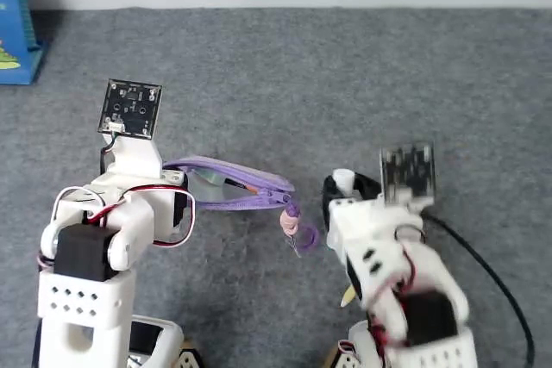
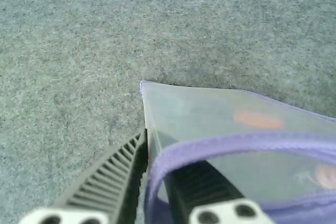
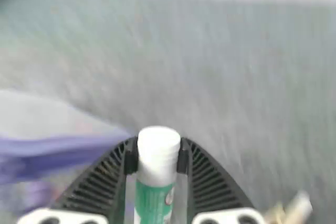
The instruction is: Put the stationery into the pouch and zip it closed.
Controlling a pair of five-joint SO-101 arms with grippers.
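Wrist views: glue stick (image 3: 156, 182) in right pincer (image 3: 157, 146), pouch (image 2: 220, 121) in left pincer (image 2: 150, 148).

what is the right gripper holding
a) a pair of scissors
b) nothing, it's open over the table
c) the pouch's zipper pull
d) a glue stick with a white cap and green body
d: the right wrist view shows the right gripper closed around a white-capped, green-bodied glue stick, one finger on each side of it, with the pouch lying apart from it.
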